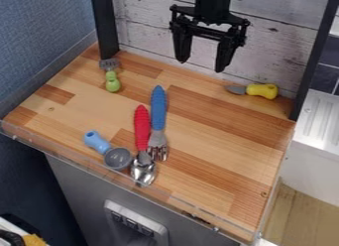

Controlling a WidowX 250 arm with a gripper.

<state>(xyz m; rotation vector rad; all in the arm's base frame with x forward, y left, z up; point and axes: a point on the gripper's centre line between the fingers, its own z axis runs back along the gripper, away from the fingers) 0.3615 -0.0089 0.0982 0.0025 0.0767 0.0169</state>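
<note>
Fingers (181, 47) of the black gripper (202, 66) stand wide apart with nothing between them, pointing down over the back part of the wooden worktop (222, 123), in front of the whitewashed plank wall (149, 34). Nearest to them in the view are a yellow-handled knife (263, 91) and a blue-handled fork (158, 110). The knife lies near the back right corner; its plump, smooth yellow handle tapers into a short grey blade. Its long axis runs roughly left to right, blade to the left and handle to the right. The fork lies around the middle of the worktop, with a long, deep-blue handle and a shiny metal head. Its long axis runs from back to front, the handle end to the back and the tines toward the front edge. Close along its left side is a red-handled spoon (141, 128), its ribbed handle to the back and its metal bowl to the front; whether the two touch is hard to tell. Left of the spoon's bowl lies a scoop (118, 158) with a round grey cup and a light-blue handle angled toward the back left. Near the back left corner is a small green-handled utensil (112, 83), its slotted grey head toward the wall.
</note>
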